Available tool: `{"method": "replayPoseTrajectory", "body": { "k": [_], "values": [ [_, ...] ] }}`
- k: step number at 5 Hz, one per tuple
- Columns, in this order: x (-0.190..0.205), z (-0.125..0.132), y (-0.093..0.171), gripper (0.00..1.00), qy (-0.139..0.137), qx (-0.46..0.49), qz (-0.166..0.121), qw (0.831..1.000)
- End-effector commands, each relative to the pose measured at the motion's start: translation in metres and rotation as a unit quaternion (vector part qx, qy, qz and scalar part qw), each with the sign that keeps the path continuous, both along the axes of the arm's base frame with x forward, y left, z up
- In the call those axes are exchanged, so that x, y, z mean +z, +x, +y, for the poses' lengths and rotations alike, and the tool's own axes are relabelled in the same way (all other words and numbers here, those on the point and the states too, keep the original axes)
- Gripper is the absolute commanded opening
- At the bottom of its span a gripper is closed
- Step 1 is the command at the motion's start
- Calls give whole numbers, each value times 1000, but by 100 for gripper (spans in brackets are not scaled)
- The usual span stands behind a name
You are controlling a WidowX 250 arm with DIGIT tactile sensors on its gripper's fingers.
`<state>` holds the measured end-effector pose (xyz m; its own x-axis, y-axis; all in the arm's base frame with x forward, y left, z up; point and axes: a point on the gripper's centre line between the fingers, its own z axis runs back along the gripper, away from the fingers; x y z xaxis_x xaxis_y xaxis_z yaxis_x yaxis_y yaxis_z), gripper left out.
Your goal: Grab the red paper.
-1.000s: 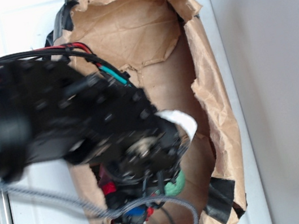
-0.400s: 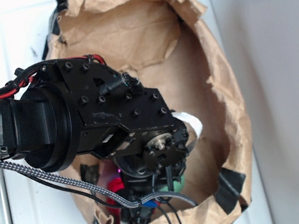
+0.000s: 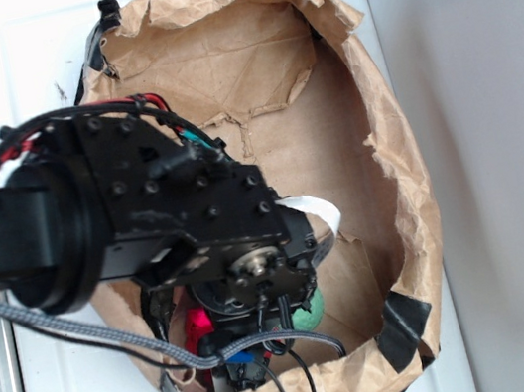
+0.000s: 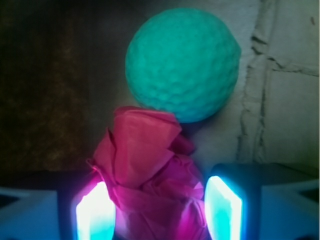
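Note:
The red paper [image 4: 150, 175] is a crumpled wad on the floor of the brown paper bag [image 3: 247, 47]. In the wrist view it lies between my two lit fingers: the left pad [image 4: 95, 212] touches it and the right pad [image 4: 223, 207] stands just beside it. My gripper [image 4: 159, 210] is open around the wad. The green dimpled ball [image 4: 182, 62] sits just beyond the wad, touching its far end. In the exterior view the arm hides most of the red paper [image 3: 198, 325] and the ball [image 3: 309, 314]; the gripper [image 3: 226, 351] is low in the bag's near end.
The bag's torn, upright walls stand close to the gripper on two sides. A white ribbon cable is attached to the wrist. Black tape [image 3: 405, 328] holds the bag's corner. The bag stands on a white surface [image 3: 27, 54].
The arm has shifted only a little and stays low in the bag's near end. The red paper and green ball stay in place under the wrist.

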<state>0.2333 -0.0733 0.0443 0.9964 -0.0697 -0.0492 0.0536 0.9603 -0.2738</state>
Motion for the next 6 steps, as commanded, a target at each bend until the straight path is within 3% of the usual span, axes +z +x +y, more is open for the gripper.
{"method": "replayPoseTrajectory", "body": {
  "k": [1,2,3,4,5,6],
  "values": [
    [13,0,5,0,0,-6,-25,1000],
    [51,21,12,0,4,40,-76,996],
    [85,61,22,0,21,120,-99,988],
    [102,92,26,0,56,171,-98,979],
    [131,96,18,0,70,171,-105,977],
    [138,92,9,0,159,170,-95,968]
  ]
}}
